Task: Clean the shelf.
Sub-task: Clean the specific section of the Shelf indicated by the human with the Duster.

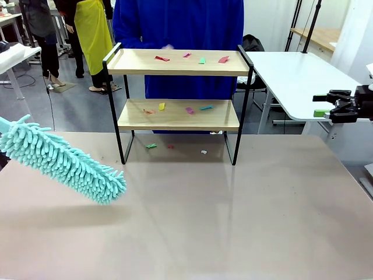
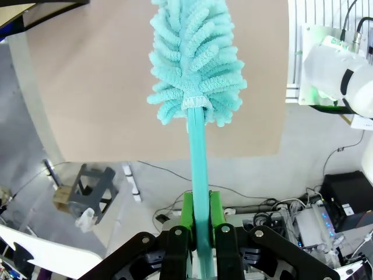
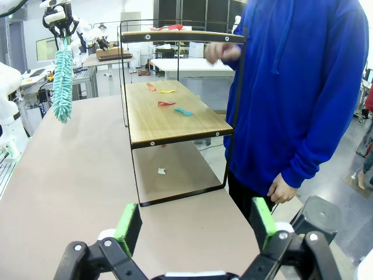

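Front view: the shelf [image 1: 175, 65] stands at the far side of the beige surface [image 1: 233, 221], right in front of a person in a blue hoodie [image 1: 175, 23], and it partly hides them from the waist down. I count 4 paper scraps [image 1: 162, 58] on the top board, 4 on the lower board and 3 more on the surface between the legs. In the right wrist view the top board is edge-on, so its scraps are hard to count there. The turquoise duster [image 1: 64, 160] hovers over the near left of the surface, well apart from the shelf, its handle cut off by the frame edge. The left hand [image 2: 198, 204] is clamped on that handle. The right hand [image 3: 195, 224] has its 2 fingers wide apart with nothing between them.
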Motion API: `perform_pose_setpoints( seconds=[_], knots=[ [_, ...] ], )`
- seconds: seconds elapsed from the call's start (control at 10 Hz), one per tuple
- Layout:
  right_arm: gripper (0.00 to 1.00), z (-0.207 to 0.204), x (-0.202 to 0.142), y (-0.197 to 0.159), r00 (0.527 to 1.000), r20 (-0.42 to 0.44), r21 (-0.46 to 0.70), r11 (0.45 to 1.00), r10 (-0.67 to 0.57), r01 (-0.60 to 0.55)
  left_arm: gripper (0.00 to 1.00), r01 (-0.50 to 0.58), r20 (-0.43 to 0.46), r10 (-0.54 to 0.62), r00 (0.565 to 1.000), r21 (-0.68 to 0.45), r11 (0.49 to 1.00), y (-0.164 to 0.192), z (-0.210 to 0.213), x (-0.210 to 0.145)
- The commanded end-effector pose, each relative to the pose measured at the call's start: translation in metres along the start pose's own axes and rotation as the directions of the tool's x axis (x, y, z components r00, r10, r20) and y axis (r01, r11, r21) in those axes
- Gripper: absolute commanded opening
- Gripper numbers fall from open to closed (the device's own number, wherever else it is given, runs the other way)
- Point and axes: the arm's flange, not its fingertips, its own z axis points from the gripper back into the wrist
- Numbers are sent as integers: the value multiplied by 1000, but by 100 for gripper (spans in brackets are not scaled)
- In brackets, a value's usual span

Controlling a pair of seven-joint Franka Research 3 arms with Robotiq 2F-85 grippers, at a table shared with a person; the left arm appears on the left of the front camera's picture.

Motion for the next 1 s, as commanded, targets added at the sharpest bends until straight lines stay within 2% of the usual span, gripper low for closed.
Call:
perform_pose_setpoints(
  seconds=[0.0, 0.9],
  knots=[
    [100, -1, 3, 1, 1000, 1, 3, 1000, 6, -6, 13, 8, -13, -8, 1000, -5, 1000, -1, 2, -1],
    [100, -1, 3, 1, 1000, 1, 3, 1000, 6, -6, 13, 8, -13, -8, 1000, -5, 1000, -1, 2, -1]
  ],
)
